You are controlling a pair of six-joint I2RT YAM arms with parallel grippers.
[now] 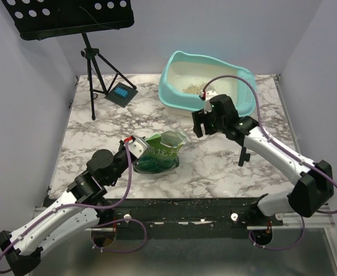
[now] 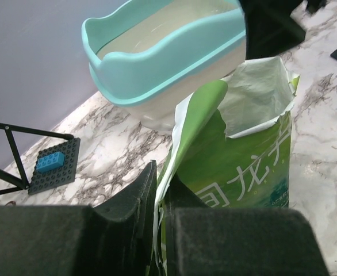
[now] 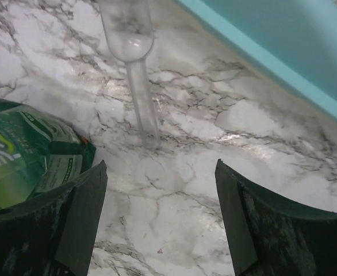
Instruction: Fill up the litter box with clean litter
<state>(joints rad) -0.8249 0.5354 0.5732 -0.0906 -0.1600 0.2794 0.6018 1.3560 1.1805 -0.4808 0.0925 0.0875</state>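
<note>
The turquoise litter box [image 1: 171,92] stands at the back right of the marble table, with a small patch of beige clean litter [image 1: 190,87] on its off-white floor. In the left wrist view the litter box [image 2: 157,69] rises just behind the bag. A green foil bag [image 1: 160,155] stands mid-table with its top torn open. My left gripper [image 1: 138,146] is shut on the green bag [image 2: 243,167], pinching its left edge between the fingers [image 2: 140,195]. My right gripper [image 3: 160,167] hangs open over bare marble between the bag and the box. A clear plastic scoop [image 3: 135,63] lies just ahead of it.
A black music stand on a tripod [image 1: 96,69] occupies the back left. Beside it lies a dark baseplate with a blue brick [image 1: 121,93]. Grey walls close in both sides.
</note>
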